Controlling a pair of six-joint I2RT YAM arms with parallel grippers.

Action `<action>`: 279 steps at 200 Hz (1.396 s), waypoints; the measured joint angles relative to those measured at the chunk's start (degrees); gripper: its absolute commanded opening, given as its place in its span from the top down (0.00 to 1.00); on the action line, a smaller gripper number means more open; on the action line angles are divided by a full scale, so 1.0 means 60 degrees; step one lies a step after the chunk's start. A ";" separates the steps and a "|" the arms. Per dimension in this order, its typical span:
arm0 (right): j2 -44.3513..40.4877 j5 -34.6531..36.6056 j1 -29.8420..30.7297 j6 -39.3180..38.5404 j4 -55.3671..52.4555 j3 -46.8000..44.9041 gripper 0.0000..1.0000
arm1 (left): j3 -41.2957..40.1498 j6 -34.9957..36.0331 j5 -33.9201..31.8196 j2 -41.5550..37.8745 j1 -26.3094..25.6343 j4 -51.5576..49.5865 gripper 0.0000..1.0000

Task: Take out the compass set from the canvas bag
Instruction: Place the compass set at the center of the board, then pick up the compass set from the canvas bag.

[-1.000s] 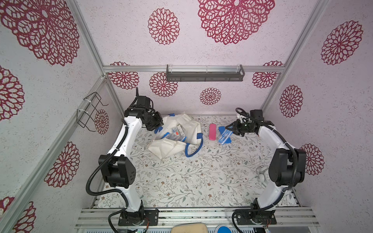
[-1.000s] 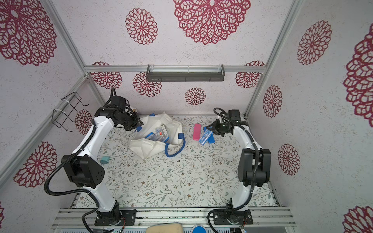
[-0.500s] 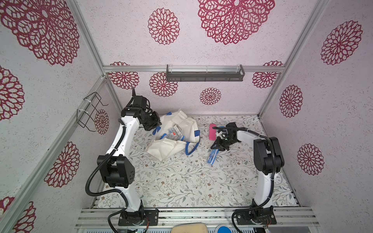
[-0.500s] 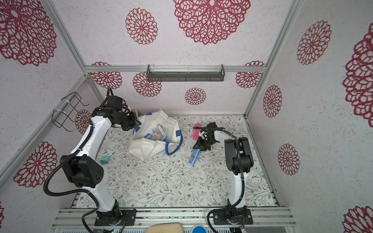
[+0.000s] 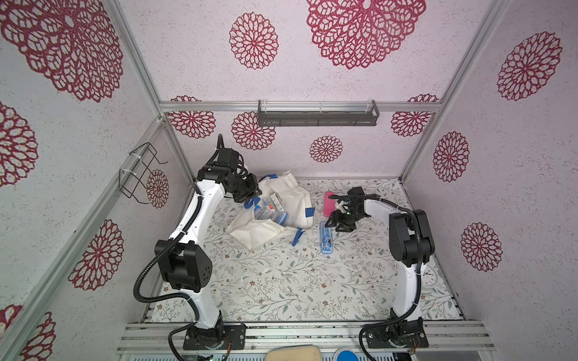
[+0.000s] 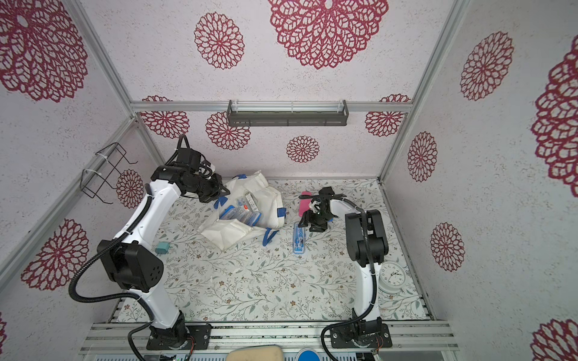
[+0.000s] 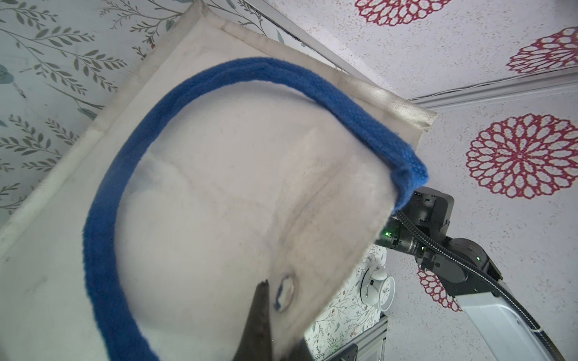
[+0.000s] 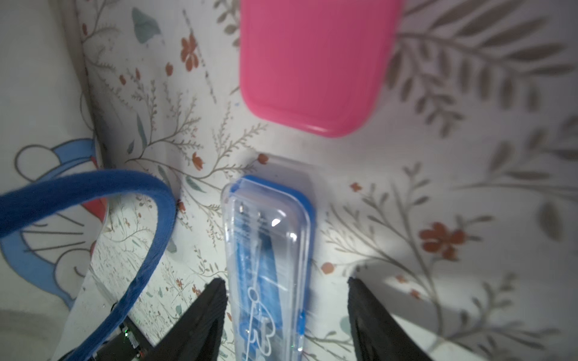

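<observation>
The cream canvas bag [image 5: 292, 200] [image 6: 267, 203] lies slumped at the back left of the table, mouth gaping. My left gripper [image 5: 252, 196] [image 6: 220, 193] is shut on the bag's rim; the left wrist view shows canvas [image 7: 234, 187] pinched against a dark finger [image 7: 259, 318] inside the blue handle loop [image 7: 103, 218]. The compass set [image 5: 326, 239] [image 6: 299, 240], a clear case with blue inside, lies flat on the table right of the bag. My right gripper [image 5: 331, 223] [image 8: 286, 281] is open over its far end, with the case [image 8: 269, 250] between the spread fingers.
Several clear and blue cases [image 5: 269, 212] show in the bag's mouth. A pink case [image 5: 329, 203] [image 8: 316, 62] lies just behind the compass set. A white alarm clock [image 6: 392, 276] stands at the right edge, a small teal object [image 6: 162, 248] at the left.
My right gripper swung in from the far right with the compass set, lowered it to the table beside the bag and opened. The left gripper kept its hold on the bag.
</observation>
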 measured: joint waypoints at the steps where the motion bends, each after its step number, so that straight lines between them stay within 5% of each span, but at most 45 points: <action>1: -0.0025 0.0044 -0.0018 0.0040 0.0000 0.0000 0.40 | 0.0000 0.0000 0.0004 0.0000 -0.0004 0.0000 1.00; 54: -0.2565 0.1104 -0.0186 0.2157 0.0423 -0.0270 0.63 | 0.0000 0.0109 0.0328 0.0000 -0.0066 0.0113 1.00; 94: -0.4025 0.1249 0.1781 0.4215 0.1632 -0.0069 0.66 | 0.0000 0.0146 0.0576 0.0000 -0.0244 0.0146 1.00; 138: -0.3264 0.1056 0.4226 0.5920 0.2703 0.0364 0.69 | 0.0000 0.0149 0.0663 0.0000 -0.0437 0.0142 1.00; 196: -0.0761 0.0197 0.5442 0.7515 0.3490 0.0692 0.75 | 0.0000 0.0076 0.0186 0.0000 -0.0557 0.0138 1.00; 229: 0.0124 -0.0339 0.6003 0.7847 0.3548 0.1020 0.74 | 0.0000 0.0029 -0.0266 -0.0004 -0.0634 0.0153 1.00; 279: -0.0004 0.0175 0.6058 0.8171 0.3639 0.0973 0.49 | -0.0215 0.0044 -0.0313 -0.0244 -0.0834 0.0186 1.00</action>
